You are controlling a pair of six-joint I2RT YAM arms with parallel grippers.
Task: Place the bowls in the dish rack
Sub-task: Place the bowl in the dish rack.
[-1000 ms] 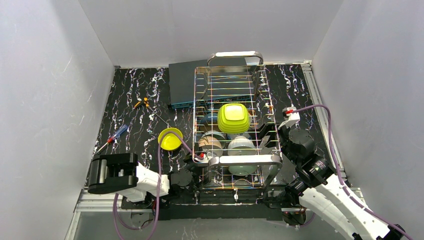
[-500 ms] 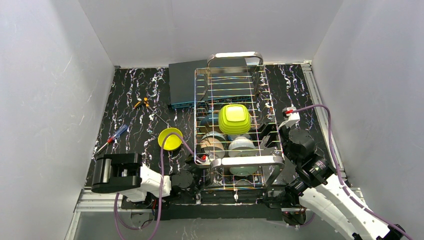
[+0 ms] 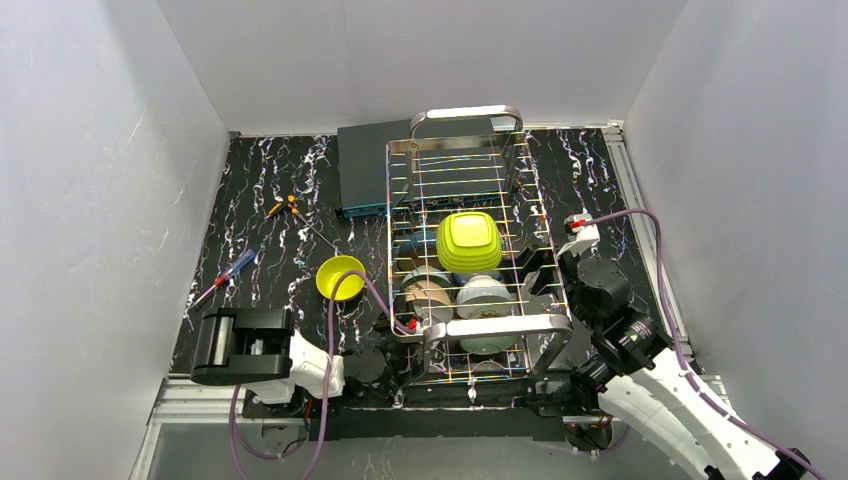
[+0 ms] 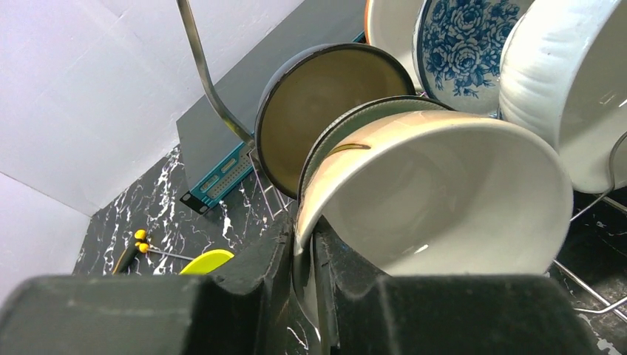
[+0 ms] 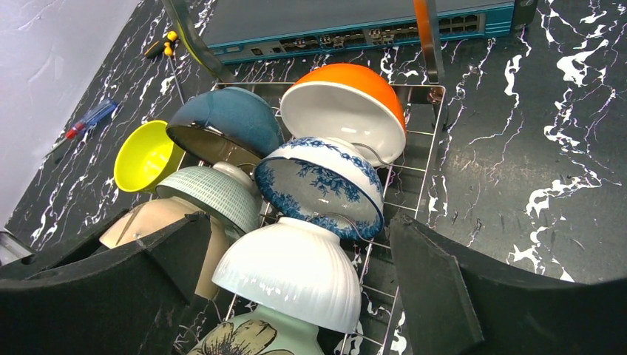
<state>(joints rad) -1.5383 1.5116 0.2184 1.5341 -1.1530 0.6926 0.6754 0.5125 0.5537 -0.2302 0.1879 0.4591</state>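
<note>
The steel dish rack [image 3: 500,322] holds lime squarish bowls upside down in a stack on its upper tier, and several bowls on edge: pale green [image 3: 483,292], blue-patterned [image 5: 325,185], white with orange outside [image 5: 347,103], white ribbed [image 5: 296,270] and a dark blue one [image 5: 225,122]. My left gripper [image 4: 304,240] is shut on the rim of the beige bowl [image 4: 444,200], which leans in the rack's near left part [image 3: 428,292]. My right gripper [image 5: 299,222] is open and empty, its fingers either side of the white ribbed bowl. The lime-yellow round bowl [image 3: 340,277] lies on the table, left of the rack.
A flat dark-teal box [image 3: 365,170] lies behind the rack's far left. Two screwdrivers [image 3: 228,275] [image 3: 283,207] lie on the black marbled table at the left. A green floral bowl [image 5: 251,336] sits under the white ribbed one. White walls close in three sides.
My left gripper has shifted slightly right and nearer with the beige bowl in it, and its arm followed. The rack jogged a little. The right arm has not moved.
</note>
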